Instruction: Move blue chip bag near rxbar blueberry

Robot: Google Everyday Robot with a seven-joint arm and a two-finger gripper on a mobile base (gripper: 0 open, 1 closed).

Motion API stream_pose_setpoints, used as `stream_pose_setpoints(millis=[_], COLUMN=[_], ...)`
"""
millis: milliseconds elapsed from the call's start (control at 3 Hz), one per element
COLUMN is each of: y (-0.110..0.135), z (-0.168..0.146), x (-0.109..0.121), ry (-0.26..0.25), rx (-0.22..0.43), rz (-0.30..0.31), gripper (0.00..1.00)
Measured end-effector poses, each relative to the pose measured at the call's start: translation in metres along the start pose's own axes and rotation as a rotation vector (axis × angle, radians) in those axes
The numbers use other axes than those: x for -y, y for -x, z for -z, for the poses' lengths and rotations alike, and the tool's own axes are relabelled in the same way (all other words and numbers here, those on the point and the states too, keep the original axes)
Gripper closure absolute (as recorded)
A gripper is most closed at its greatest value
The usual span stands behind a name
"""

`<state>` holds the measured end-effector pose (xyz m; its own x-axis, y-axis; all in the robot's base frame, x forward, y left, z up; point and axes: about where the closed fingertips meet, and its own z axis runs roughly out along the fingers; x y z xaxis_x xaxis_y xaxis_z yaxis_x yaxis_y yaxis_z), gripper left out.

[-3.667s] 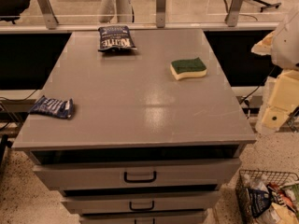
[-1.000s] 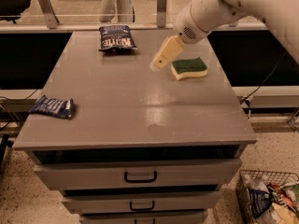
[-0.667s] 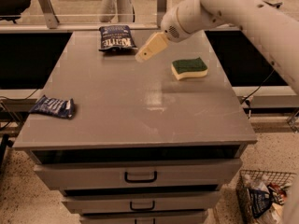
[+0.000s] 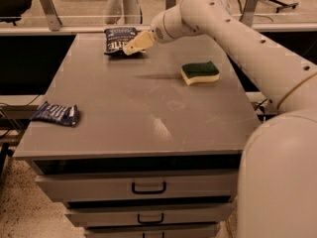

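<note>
The blue chip bag (image 4: 118, 39), dark navy with white block lettering, lies near the back edge of the grey table (image 4: 143, 108). The rxbar blueberry (image 4: 56, 113), a small flat blue wrapper, lies near the table's front left edge. My gripper (image 4: 132, 46) reaches in from the right on the white arm and hovers at the right edge of the chip bag, overlapping it in view.
A green and yellow sponge (image 4: 199, 72) lies on the right half of the table. Drawers (image 4: 148, 187) sit below the table's front edge. A rail with metal posts (image 4: 49, 4) runs behind the table.
The arm has swung from the table's right side across to the back. The gripper has moved from near the sponge to the chip bag. The objects have not moved.
</note>
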<state>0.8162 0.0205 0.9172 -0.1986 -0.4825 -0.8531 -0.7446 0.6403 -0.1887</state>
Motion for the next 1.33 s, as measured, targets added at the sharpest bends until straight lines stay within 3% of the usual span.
stream_pose_setpoints(millis=[333,1000,1333], y=[-0.005,0.002,0.000], z=[-0.042,-0.105,-0.122], x=[0.008,0.002,-0.001], ry=[-0.015,0.015,0.023], rx=[-0.009,-0.003,-0.013], rz=[-0.075,-0.171,-0.199], gripper=[0.00,0.00,0.16])
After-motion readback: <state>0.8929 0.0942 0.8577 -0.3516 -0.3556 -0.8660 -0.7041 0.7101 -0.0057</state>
